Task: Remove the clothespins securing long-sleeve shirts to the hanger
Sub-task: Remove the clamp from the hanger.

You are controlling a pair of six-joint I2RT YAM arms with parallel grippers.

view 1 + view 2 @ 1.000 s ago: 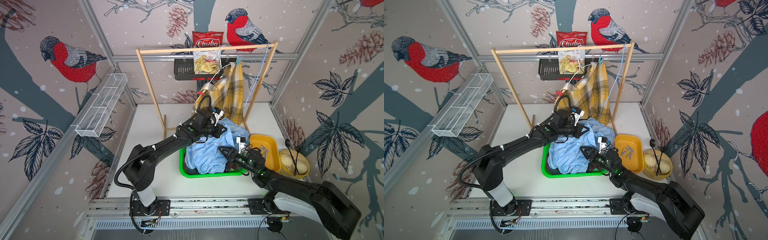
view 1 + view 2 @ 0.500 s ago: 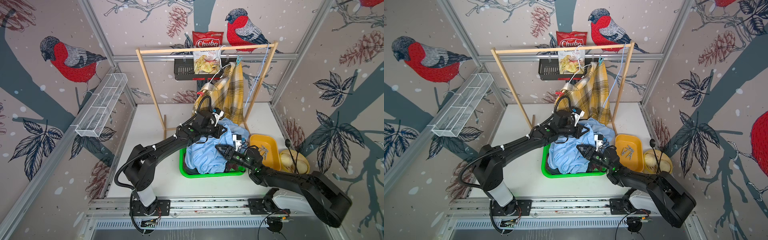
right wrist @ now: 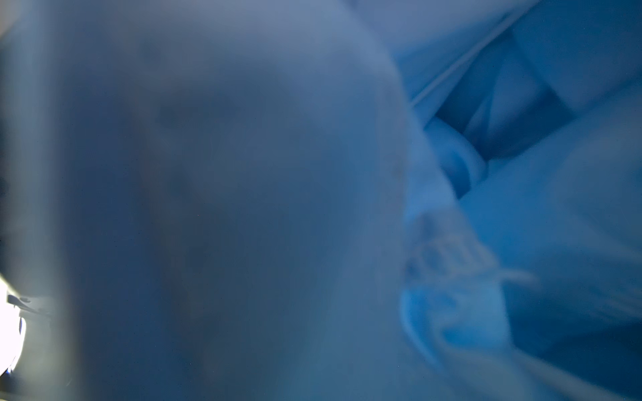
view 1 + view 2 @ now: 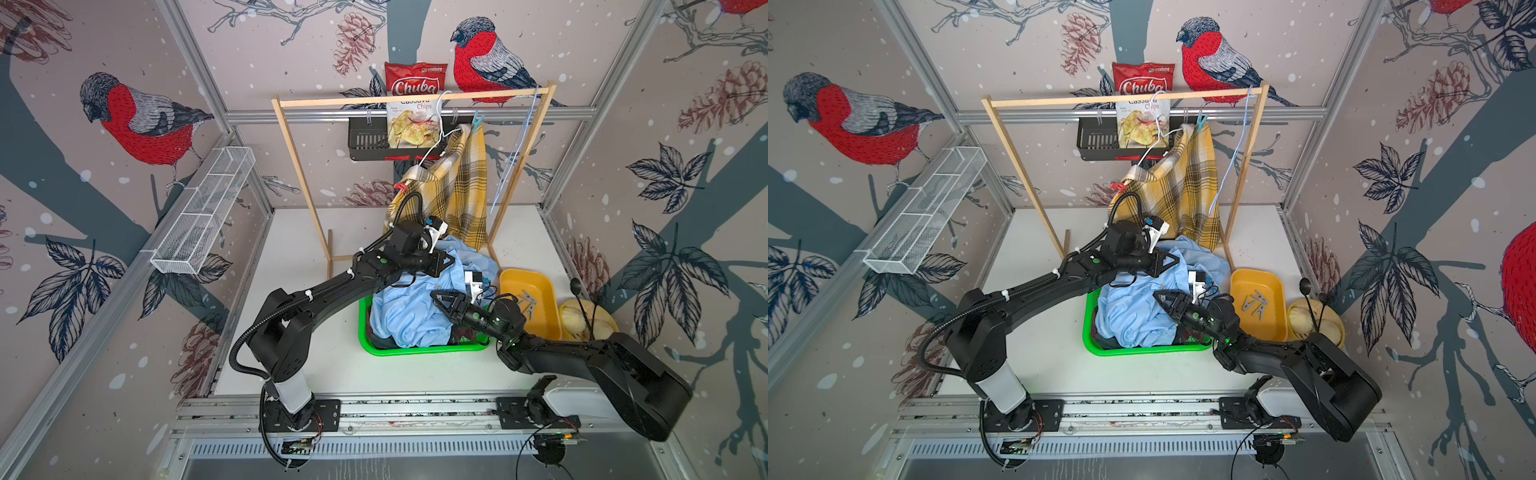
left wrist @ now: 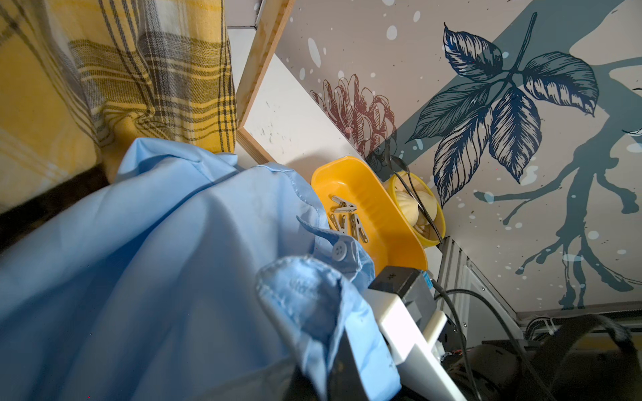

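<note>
A mustard plaid shirt (image 4: 455,183) hangs from a white hanger (image 4: 436,137) on the wooden rack. A red clothespin (image 4: 400,185) grips one shoulder and a light blue clothespin (image 4: 478,119) the other. The light blue shirt (image 4: 409,316) lies heaped in the green basket (image 4: 415,348). My left gripper (image 4: 446,262) is shut on a fold of that shirt (image 5: 156,260), with cloth pinched at my left gripper (image 5: 323,375). My right gripper (image 4: 436,297) is pushed into the heap. Its wrist view shows only blurred blue cloth (image 3: 243,173). Several grey clothespins (image 4: 527,301) lie in the yellow tray (image 4: 540,286).
An empty blue hanger (image 4: 515,153) hangs at the rack's right end. A chips bag (image 4: 415,108) and a black basket (image 4: 370,143) hang behind the rack. A wire shelf (image 4: 203,216) sits on the left wall, and a yellow bowl (image 4: 586,324) stands beside the tray.
My right arm has reached leftward, pushing its gripper farther into the blue shirt. The left arm has stayed where it was, holding the cloth.
</note>
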